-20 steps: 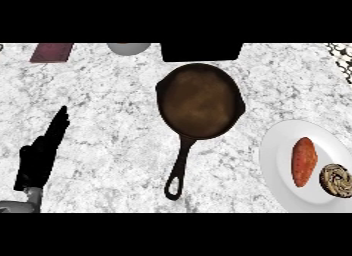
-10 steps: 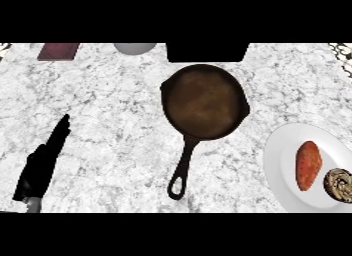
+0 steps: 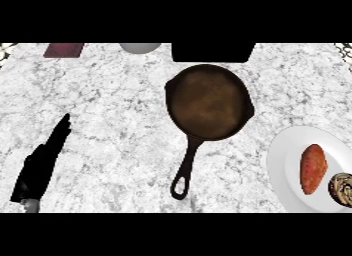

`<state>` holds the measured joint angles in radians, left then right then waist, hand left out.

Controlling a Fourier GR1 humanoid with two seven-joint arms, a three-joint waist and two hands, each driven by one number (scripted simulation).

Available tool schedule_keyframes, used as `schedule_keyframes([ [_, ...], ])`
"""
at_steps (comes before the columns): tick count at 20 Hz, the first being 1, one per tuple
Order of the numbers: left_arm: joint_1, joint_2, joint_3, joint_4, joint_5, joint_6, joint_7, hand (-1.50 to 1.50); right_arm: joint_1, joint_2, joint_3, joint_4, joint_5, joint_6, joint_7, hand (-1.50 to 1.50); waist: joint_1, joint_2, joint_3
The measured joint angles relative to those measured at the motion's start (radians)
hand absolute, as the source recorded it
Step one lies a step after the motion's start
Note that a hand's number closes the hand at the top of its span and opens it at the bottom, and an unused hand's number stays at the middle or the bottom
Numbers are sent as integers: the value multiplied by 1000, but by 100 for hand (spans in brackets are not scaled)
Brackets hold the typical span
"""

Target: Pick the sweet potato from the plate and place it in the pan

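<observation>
An orange sweet potato [image 3: 313, 168] lies on a white plate [image 3: 288, 155] at the lower right, beside a round brown swirled pastry [image 3: 347, 189]. A dark brown pan [image 3: 208, 102] sits in the middle of the counter, its long handle [image 3: 185, 168] pointing toward the lower edge. My left hand [image 3: 43, 162] shows at the lower left, black, fingers straight and pointing up, open and holding nothing, far from pan and plate. My right hand is out of view.
At the far edge stand a dark red block [image 3: 64, 49], a grey round object [image 3: 140, 47] and a black box [image 3: 212, 52]. Patterned tiles show at both top corners. The counter is white marble.
The view has shifted: pan, plate and hand sit further right and lower in the picture than a second ago. Less of the left forearm shows now.
</observation>
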<state>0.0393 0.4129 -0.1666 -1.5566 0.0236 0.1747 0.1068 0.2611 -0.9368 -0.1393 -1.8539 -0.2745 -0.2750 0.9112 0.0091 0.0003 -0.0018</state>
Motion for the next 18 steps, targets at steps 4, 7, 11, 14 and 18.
schedule_keyframes([
  [4,7,-4,1,-29,-10,-10,22,0,-128,-24,37,59,-29,69,90,-150,8,1,1],
  [7,9,-11,4,-39,-20,-12,30,0,-217,-19,79,110,-43,104,126,-150,10,2,1],
  [11,0,-34,-5,-26,-42,-6,29,0,-323,-13,148,180,-60,150,156,-150,14,4,1],
  [14,7,-31,6,-19,-42,-16,15,0,-367,-25,194,211,-84,191,181,-150,14,3,1],
  [18,-6,-39,6,-29,-46,-20,34,0,-417,-29,257,268,-117,242,201,-150,15,4,1],
])
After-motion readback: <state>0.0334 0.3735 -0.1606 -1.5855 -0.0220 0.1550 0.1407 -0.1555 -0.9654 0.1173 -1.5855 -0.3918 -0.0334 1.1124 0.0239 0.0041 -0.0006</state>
